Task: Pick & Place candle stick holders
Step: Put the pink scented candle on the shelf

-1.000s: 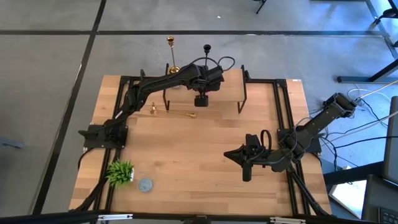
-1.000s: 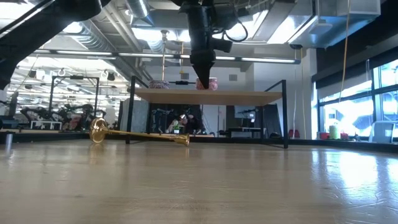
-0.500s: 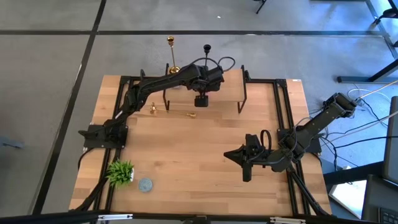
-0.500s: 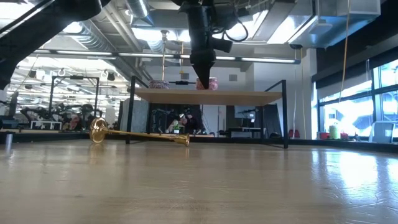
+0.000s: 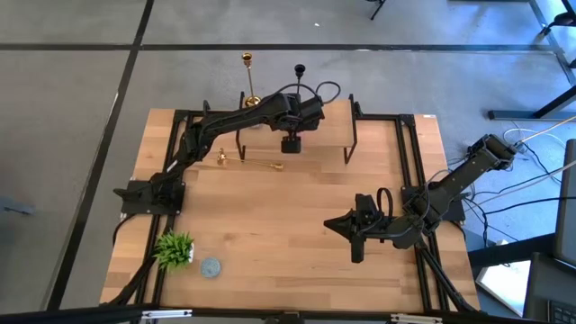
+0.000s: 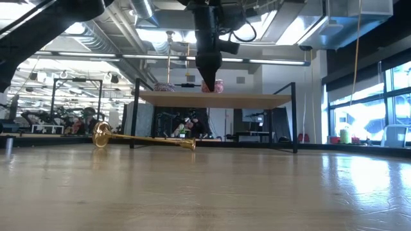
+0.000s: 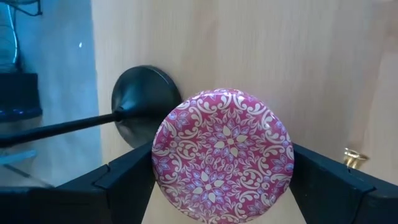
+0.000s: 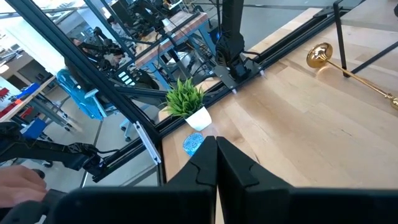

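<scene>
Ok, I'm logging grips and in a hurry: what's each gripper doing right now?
Left gripper: fingers spread around a pink patterned disc on the shelf; whether they grip it cannot be told.
Right gripper: closed, holding nothing.

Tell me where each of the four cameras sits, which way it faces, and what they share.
High view: overhead, looking straight down on the table, both arms, left gripper over the shelf.
Low view: at tabletop height, looking level across at the fallen gold candlestick; the left arm hangs in from above.
Left wrist view: looks down past its open fingers at a pink patterned disc and the black candlestick.
Right wrist view: looks past the shut right gripper toward the plant.
Shared: the fallen gold candlestick shows in the high, low and right wrist views.
</scene>
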`<state>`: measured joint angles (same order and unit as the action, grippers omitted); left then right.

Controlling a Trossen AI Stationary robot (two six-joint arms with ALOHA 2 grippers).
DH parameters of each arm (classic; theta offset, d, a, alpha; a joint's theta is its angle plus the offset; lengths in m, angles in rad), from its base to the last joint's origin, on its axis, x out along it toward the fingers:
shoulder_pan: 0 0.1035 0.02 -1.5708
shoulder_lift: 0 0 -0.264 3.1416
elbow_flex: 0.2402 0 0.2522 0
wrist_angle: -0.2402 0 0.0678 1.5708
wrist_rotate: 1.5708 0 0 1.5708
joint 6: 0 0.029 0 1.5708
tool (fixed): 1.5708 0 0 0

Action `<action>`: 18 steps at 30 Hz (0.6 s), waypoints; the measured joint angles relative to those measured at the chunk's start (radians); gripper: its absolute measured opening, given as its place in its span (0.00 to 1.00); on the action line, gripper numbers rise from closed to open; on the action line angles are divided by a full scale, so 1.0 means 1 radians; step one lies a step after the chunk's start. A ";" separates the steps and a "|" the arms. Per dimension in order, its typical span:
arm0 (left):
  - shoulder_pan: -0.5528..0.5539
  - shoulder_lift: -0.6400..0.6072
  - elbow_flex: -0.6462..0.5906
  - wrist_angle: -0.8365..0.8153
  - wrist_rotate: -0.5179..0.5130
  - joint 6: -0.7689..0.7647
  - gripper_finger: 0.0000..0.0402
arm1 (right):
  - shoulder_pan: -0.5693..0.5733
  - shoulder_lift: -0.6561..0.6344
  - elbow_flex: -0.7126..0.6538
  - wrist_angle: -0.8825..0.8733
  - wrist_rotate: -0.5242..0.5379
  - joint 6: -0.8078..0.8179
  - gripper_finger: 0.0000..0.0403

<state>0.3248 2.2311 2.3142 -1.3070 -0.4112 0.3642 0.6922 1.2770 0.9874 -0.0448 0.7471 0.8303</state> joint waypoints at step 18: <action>-0.016 0.000 0.000 -0.002 0.041 -0.004 0.81 | 0.000 0.000 0.000 0.004 -0.003 0.008 0.00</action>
<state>0.3092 2.2311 2.3142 -1.3086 -0.3698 0.3606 0.6925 1.2770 0.9874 -0.0406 0.7444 0.8379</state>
